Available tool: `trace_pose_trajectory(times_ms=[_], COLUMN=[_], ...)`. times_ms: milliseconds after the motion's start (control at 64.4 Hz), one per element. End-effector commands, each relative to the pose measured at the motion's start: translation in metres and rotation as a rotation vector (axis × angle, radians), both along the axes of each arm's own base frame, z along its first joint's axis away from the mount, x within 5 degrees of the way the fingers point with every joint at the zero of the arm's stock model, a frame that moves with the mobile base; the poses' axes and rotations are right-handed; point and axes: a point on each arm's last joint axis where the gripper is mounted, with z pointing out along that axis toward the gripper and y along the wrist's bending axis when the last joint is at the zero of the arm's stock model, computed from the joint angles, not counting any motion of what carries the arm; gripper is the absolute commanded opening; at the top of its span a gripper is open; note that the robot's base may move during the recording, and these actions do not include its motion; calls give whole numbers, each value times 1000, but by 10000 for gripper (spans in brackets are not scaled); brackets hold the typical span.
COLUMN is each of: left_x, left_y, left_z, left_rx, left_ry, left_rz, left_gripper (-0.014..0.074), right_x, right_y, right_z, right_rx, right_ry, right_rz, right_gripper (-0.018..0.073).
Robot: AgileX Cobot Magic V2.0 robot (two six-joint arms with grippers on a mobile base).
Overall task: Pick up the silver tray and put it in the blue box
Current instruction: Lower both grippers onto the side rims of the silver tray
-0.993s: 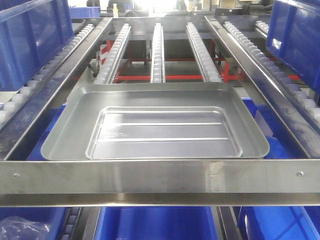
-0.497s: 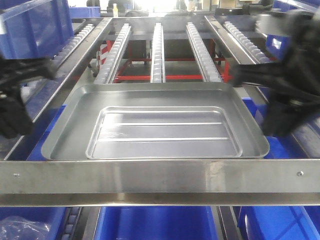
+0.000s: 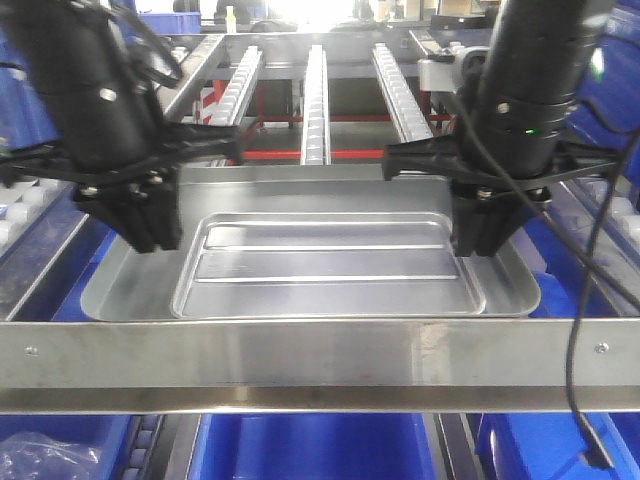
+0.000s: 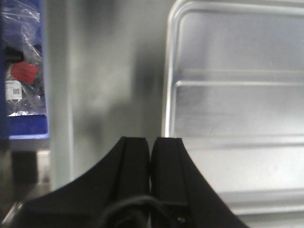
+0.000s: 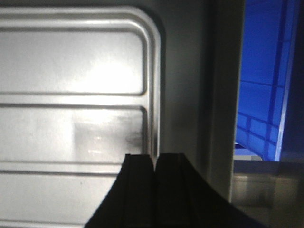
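The silver tray [image 3: 320, 265] lies flat on the roller rack, its recessed centre and two lengthwise ridges showing. My left gripper [image 3: 155, 238] hangs shut over the tray's left rim. In the left wrist view that gripper [image 4: 152, 138] sits closed just above the tray [image 4: 237, 104], at the edge of its recess. My right gripper [image 3: 485, 245] is shut above the tray's right side. From the right wrist, this gripper [image 5: 154, 156] is closed over the tray [image 5: 71, 95], again at the edge of the recess. A ribbed blue box [image 5: 261, 104] shows below the rack on the right.
A steel crossbar [image 3: 320, 365] runs across the front of the rack. Roller lanes [image 3: 315, 90] stretch away behind the tray. More blue bins [image 3: 310, 448] sit under the rack. A bag with a red label [image 4: 21, 71] lies in a bin on the left. A black cable [image 3: 580, 380] dangles at right.
Both arms have swung in from the sides and now hang over the tray's left and right edges. The tray has not moved.
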Motion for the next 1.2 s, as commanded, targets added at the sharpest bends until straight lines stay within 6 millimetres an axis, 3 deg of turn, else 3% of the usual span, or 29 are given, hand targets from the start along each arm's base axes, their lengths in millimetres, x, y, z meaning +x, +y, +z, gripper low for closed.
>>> trace_pose_trajectory(times_ms=[0, 295, 1009, 1087, 1180], left_x=[6, 11, 9, 9, 9], left_y=[-7, -10, -9, -9, -9], left_z=[28, 17, 16, 16, 16], left_rx=[-56, -42, -32, -32, -32], left_ry=[-83, -60, -36, -36, -36], left_rz=[-12, -10, -7, -7, -7], left_gripper=[-6, -6, -6, -6, -6], right_x=[4, 5, 5, 5, 5], right_y=[1, -2, 0, 0, 0], right_z=[27, 22, 21, 21, 21], right_rx=[18, 6, 11, 14, 17], right_ry=[-96, -61, -60, -61, -62], right_rz=[23, 36, 61, 59, 57], right_gripper=[58, 58, 62, 102, 230])
